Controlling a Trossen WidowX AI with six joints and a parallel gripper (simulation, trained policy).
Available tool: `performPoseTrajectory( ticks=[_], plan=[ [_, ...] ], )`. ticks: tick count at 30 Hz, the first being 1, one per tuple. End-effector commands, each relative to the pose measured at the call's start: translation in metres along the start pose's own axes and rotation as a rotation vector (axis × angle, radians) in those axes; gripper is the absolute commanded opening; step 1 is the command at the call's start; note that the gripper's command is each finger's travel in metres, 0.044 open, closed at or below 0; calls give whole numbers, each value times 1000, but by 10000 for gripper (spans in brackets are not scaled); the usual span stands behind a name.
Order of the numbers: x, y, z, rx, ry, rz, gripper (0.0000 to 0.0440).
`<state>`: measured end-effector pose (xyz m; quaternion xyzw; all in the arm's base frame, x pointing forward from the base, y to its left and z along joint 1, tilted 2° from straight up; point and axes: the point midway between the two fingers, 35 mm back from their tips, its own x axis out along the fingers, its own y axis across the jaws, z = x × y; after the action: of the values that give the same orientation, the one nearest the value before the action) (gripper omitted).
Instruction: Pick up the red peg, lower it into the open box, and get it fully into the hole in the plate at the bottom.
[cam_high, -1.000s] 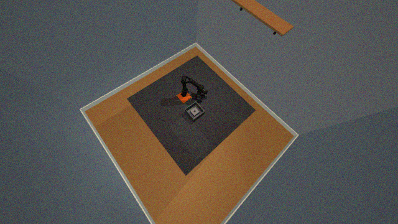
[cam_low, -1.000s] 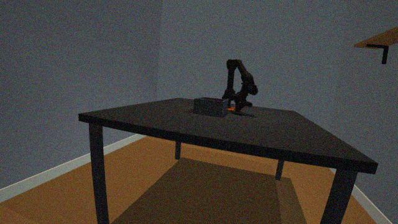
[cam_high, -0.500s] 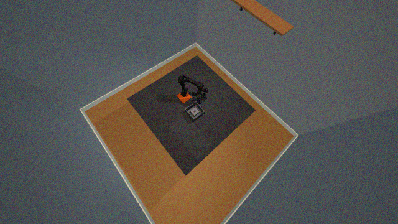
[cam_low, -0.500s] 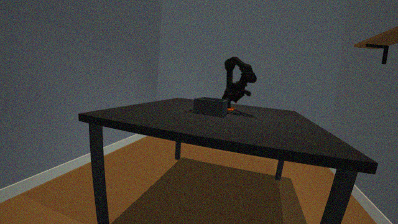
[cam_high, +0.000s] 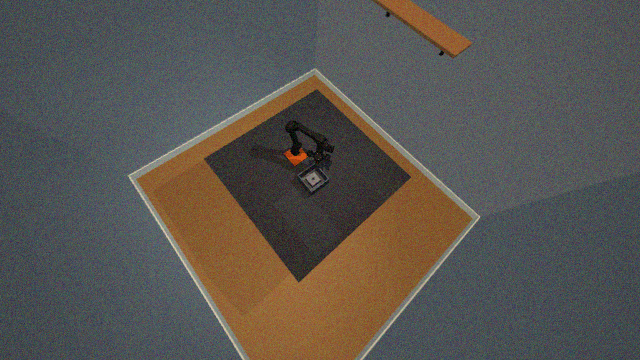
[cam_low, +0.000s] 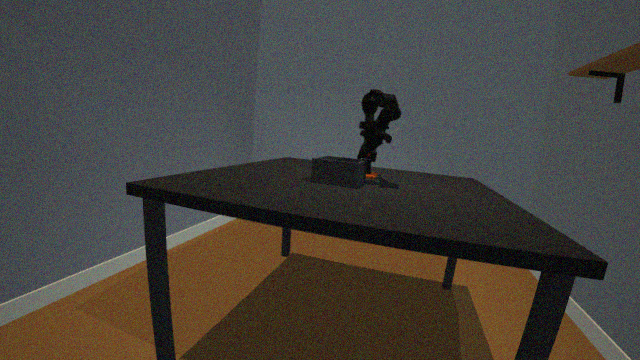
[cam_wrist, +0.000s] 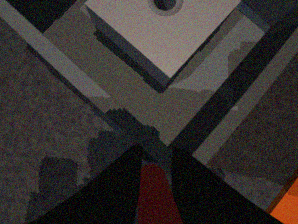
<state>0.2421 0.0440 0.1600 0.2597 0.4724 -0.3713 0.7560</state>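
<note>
The end effector (cam_high: 319, 158) (cam_low: 368, 154) (cam_wrist: 157, 156) is clamped on the red peg (cam_wrist: 156, 196), whose red length shows between the two dark fingers in the wrist view. The peg is out of the hole (cam_wrist: 164, 4), and its lower tip cannot be made out clearly. In the top view it is too small and dark to pick out.

The open box (cam_high: 305, 186) (cam_low: 337, 171) (cam_wrist: 55, 55) stands on the dark bench (cam_high: 300, 240) (cam_low: 300, 200). Inside it lies the pale, square plate (cam_high: 317, 181) (cam_wrist: 167, 47), its round hole at the upper edge of the wrist view. One corner of the plate points toward the fingers, and the nearest corner of the box appears just beyond the fingertips. A jagged shadow falls over that box corner and onto the bench beside it.

The black arm (cam_high: 310, 133) (cam_low: 387, 107) rises from an orange base plate (cam_high: 298, 161) (cam_low: 371, 176) (cam_wrist: 287, 207) near the box, bends over at the top and reaches back down. From the exterior, the end effector appears above and behind the box wall; whether it touches the rim cannot be told. A wooden shelf (cam_high: 425, 22) (cam_low: 610, 61) is fixed to the wall.
</note>
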Motion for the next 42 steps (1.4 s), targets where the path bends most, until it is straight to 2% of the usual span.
performPoseTrajectory(
  ticks=[1, 20, 36, 39, 42],
  plan=[
    [5, 0, 20, 45, -25, -10, 0],
    [60, -2, 83, 85, -35, -37, 2],
    [107, -4, 94, -56, 57, -14, 0],
    [115, -4, 90, -86, 83, -11, 30],
    [122, -4, 89, -107, 107, -10, 102]
  ],
)
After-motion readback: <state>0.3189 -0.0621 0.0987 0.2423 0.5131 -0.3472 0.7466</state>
